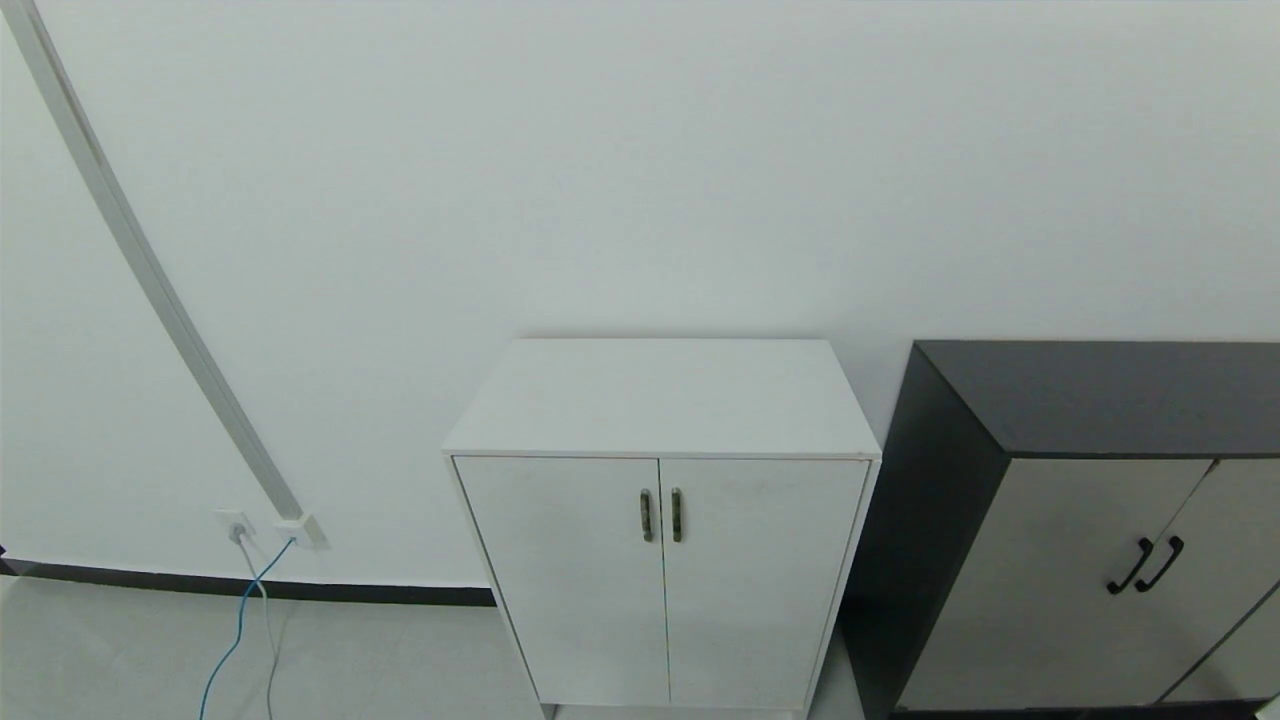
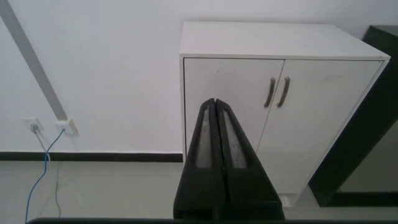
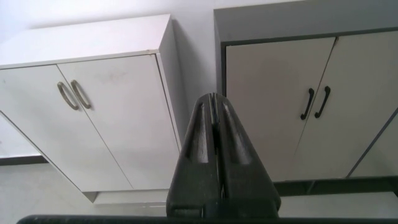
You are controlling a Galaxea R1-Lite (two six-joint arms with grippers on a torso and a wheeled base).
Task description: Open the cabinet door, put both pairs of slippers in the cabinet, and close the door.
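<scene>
We log the white two-door laminate cabinet [image 1: 655, 590] standing against the far wall, both doors closed, its two brass-toned bar handles [image 1: 647, 515] side by side at the centre seam; just to its right, a black-framed cabinet with grey doors [image 1: 1060, 590], also closed; far left, white wall sockets [image 1: 235, 525] with a blue cable [image 1: 240, 615] hanging down; left gripper [image 2: 215, 102] well apart from the white cabinet, fingers pressed together on nothing; right gripper [image 3: 214, 96] likewise closed and empty, facing the gap between the cabinets.
</scene>
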